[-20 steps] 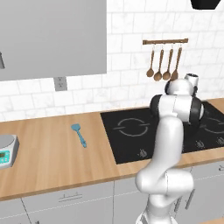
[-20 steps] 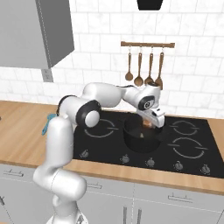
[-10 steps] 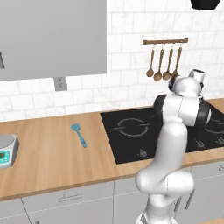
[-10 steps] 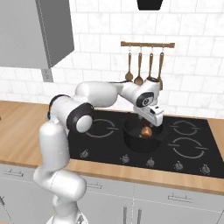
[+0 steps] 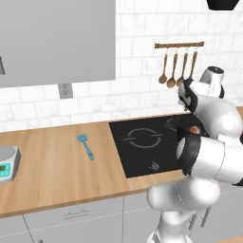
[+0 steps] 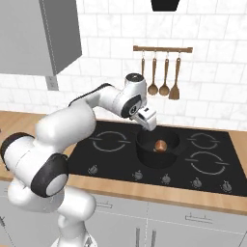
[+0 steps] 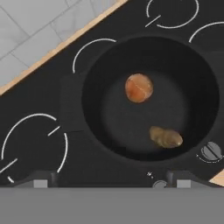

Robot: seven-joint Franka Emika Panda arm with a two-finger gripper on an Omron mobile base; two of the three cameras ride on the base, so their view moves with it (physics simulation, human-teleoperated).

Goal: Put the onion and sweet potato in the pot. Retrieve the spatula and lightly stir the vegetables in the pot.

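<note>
since both vegetables (image 7: 139, 87) lie in the pot (image 7: 105, 61) on the hob, the gripper (image 6: 147, 119), released and empty above it, should cross left and descend squarely over the spatula (image 5: 86, 145) lying flat on the counter (image 5: 47, 166).
</note>
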